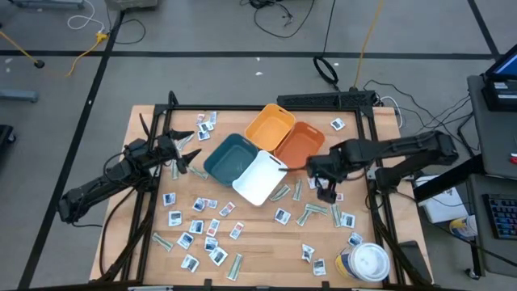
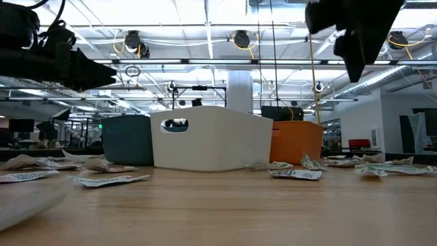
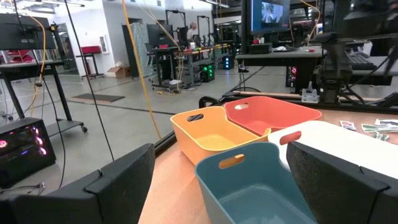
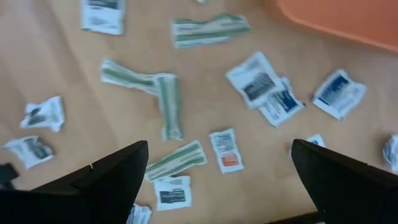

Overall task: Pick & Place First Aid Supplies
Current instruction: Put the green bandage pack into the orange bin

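Overhead, the right gripper (image 1: pixel 326 187) hangs above the table just in front of the orange bin (image 1: pixel 300 144), its jaws spread as wide as they go and holding nothing. Its wrist camera looks down between the two dark fingers (image 4: pixel 93 186) at bare wood strewn with first aid supplies: a small white packet with a red mark (image 4: pixel 226 150) lies almost midway between the fingertips, a grey-green wrapped strip (image 4: pixel 176 160) lies just beside it, and a white packet with a blue mark (image 4: pixel 337 93) sits farther off near the orange bin's edge.

Across the table the left gripper (image 1: pixel 184 153) hovers off the surface near the teal bin (image 1: pixel 230 158), its jaws likewise fully apart and empty. Its wrist view looks over the teal bin toward the yellow bin (image 3: pixel 214 129) and the orange one behind it, with the white bin (image 1: pixel 260 177) alongside.

The four bins stand bunched together in the middle of the wooden table (image 1: pixel 258 263), each touching its neighbour. None of the pictures shows a packet inside any bin. More packets and strips are scattered on every side: a cluster in front of the teal bin (image 1: pixel 202 222), a few near the far left corner (image 1: pixel 207 121), and several strips in front of the right gripper (image 1: pixel 317 212). A round white-lidded tub (image 1: pixel 365 263) stands at the near right corner.
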Controlling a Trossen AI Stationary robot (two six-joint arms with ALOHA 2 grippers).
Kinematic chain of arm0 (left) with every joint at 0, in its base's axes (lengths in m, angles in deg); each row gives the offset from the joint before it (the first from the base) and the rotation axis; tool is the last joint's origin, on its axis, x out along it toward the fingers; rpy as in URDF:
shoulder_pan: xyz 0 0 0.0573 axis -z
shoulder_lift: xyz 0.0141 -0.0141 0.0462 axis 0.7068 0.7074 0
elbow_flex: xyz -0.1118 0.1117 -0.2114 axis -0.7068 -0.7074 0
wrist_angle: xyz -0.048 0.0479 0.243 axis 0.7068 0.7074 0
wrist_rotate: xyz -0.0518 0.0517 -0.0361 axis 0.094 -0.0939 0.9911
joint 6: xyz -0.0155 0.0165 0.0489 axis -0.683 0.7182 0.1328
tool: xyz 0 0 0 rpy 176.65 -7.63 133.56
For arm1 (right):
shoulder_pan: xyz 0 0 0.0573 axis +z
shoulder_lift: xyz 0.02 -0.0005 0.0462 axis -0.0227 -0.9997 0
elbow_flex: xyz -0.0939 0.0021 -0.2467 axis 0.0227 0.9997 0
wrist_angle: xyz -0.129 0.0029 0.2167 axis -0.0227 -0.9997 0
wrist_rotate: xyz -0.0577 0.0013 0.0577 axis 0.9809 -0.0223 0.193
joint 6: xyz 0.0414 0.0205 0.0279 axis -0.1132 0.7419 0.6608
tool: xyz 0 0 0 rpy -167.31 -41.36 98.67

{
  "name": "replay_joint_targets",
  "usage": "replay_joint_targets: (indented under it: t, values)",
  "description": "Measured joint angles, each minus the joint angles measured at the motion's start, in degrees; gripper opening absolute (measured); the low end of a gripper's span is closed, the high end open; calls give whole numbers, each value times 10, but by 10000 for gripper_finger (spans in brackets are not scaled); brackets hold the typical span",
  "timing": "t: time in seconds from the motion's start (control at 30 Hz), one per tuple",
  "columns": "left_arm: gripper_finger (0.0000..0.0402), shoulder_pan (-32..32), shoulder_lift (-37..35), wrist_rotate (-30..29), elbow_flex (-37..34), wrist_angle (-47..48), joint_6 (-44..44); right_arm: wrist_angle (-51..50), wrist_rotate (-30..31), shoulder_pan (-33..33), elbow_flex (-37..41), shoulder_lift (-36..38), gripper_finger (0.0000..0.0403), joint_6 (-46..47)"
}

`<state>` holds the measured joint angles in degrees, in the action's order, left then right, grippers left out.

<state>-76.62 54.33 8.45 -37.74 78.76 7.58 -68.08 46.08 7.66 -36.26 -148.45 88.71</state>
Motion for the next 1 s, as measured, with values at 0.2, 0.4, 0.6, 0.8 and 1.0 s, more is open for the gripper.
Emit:
replay_joint_targets:
  t: [0.2,0.4,0.6,0.8,1.0]
  values:
    - [367,0,0,0,0,0,0,-5,0,54,-12,-5,392,31]
    - [367,0,0,0,0,0,0,-17,3,91,-10,-6,392,61]
    - [367,0,0,0,0,0,0,-2,4,112,20,-32,391,76]
    - [367,0,0,0,0,0,0,39,3,114,54,-64,391,78]
    - [367,0,0,0,0,-1,0,93,3,114,74,-101,391,71]
